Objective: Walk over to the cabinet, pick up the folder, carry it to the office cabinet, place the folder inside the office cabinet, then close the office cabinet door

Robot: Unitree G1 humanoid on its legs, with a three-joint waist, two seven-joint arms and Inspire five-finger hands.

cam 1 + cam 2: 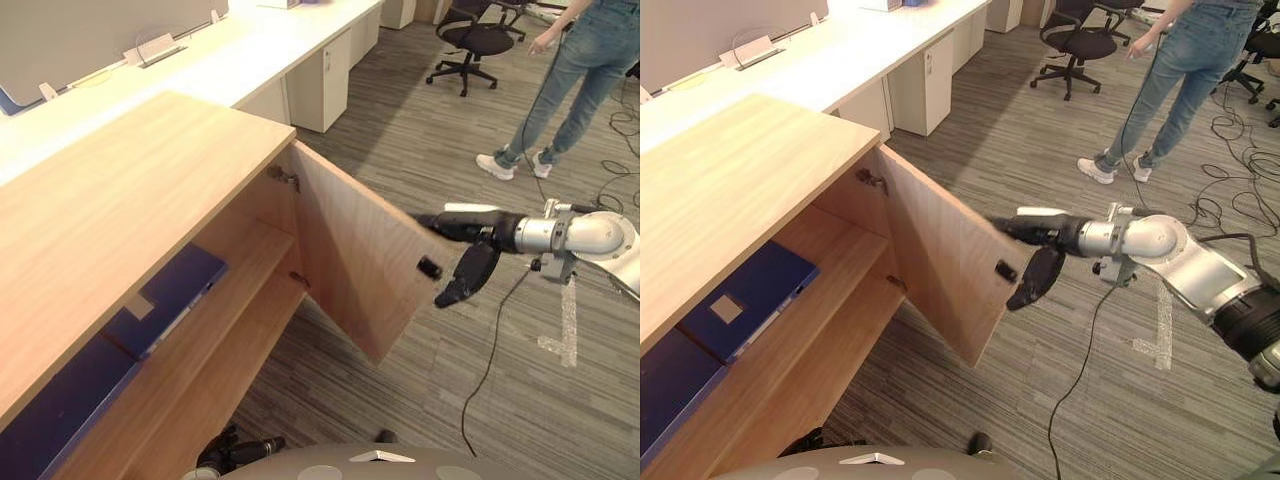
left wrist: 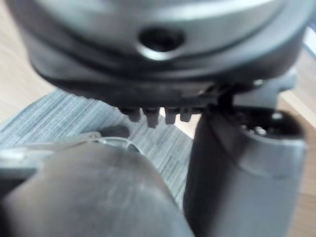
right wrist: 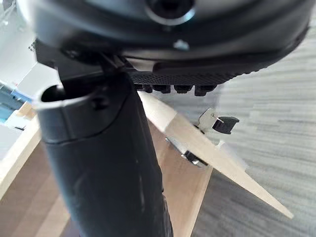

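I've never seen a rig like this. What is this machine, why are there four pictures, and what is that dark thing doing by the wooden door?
This is a walking, human-shaped robot with two arms and dark hands. The two wide pictures come from cameras in its head, looking down. The two close-ups come from cameras on its wrists, so each hand looms large in them.

In front of it is a wooden cabinet with its door standing open. A blue folder lies on a shelf inside.

The right hand reaches with straight fingers to the door's outer side, near a small black key, and holds nothing. It looks set to push the door shut. The left hand appears close up in its own wrist picture.

Behind, a person stands near an office chair.
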